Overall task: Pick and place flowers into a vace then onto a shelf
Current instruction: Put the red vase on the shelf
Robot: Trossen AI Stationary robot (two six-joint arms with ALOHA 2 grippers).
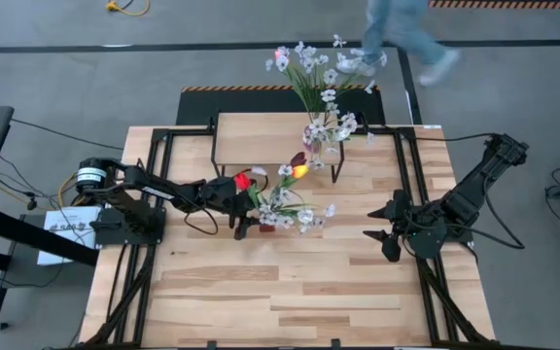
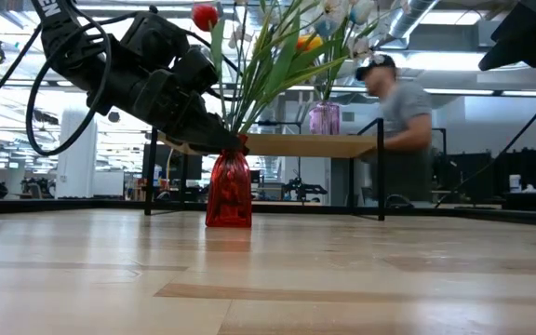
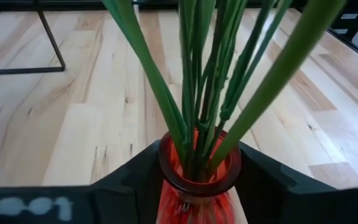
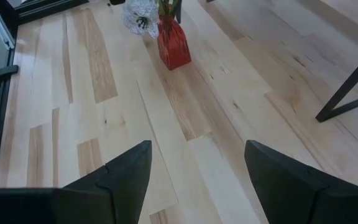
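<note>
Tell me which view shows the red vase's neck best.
The left wrist view: the red vase has its neck between the left gripper's fingers, flower stems inside. The low view shows its side, neck partly hidden. The right wrist view shows it far off; the high view barely.

A robotics lab: open ceiling ducts, equipment benches (cables across the floor).

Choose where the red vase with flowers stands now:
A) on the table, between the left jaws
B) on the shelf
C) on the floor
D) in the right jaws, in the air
A: the red vase stands on the table, its neck between the left gripper's jaws; the shelf is behind it.
</note>
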